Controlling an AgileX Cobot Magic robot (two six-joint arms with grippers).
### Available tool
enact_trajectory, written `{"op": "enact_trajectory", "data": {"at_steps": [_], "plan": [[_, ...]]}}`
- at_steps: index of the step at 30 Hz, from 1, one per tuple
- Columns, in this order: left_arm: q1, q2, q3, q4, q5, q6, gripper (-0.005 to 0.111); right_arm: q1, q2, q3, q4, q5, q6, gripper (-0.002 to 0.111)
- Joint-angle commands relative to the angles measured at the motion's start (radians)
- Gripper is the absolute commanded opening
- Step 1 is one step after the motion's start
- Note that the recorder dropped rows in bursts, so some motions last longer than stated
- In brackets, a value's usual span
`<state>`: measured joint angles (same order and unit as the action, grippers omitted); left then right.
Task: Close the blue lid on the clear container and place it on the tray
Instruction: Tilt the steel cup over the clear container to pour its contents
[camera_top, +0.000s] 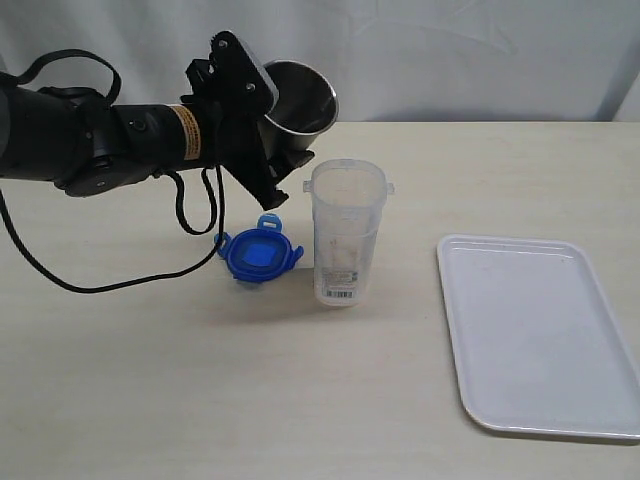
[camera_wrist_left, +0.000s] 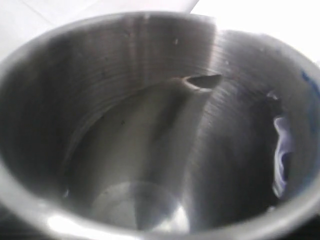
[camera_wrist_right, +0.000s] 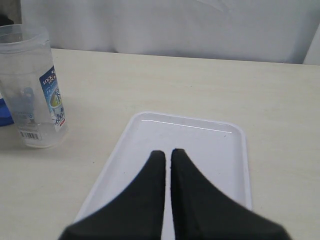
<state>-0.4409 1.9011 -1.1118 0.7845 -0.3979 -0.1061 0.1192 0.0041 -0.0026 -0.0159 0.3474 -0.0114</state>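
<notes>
Tray (camera_top: 540, 330) in front; left claw (camera_top: 282, 140) grasps steel cup (camera_top: 300, 98) near clear container (camera_top: 346, 235), right claw (camera_wrist_right: 166, 155) clenched; a swinging cup could topple it onto blue lid (camera_top: 258, 254).

Robotics test lab, by what is on show: a black robot arm (camera_top: 60, 135) trailing a loose cable (camera_top: 100, 285) reaches over a pale, wood-grain bench (camera_top: 150, 400), with a white cloth (camera_top: 450, 50) hung behind as a plain backdrop. Everyday kitchenware serves as props. The arm holds a steel cup (camera_top: 300, 100) aloft, while a clear container (camera_top: 345, 235), a blue lid (camera_top: 260, 255) and a white tray (camera_top: 540, 340) sit on the bench, more a staged set than a working kitchen.
</notes>
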Motion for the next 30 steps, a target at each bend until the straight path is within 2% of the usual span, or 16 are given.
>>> {"op": "enact_trajectory", "data": {"at_steps": [1,12,30], "plan": [[-0.004,-0.019,-0.019,-0.016,-0.049,0.055,0.000,-0.006,-0.004,0.003,0.001,-0.002,0.004,0.004],[-0.035,-0.019,-0.019,-0.019,-0.055,0.162,0.000,-0.006,-0.004,0.003,0.001,-0.002,0.004,0.004],[-0.037,-0.019,-0.019,-0.019,-0.035,0.257,0.000,-0.006,-0.004,0.003,0.001,-0.002,0.004,0.004]]}}
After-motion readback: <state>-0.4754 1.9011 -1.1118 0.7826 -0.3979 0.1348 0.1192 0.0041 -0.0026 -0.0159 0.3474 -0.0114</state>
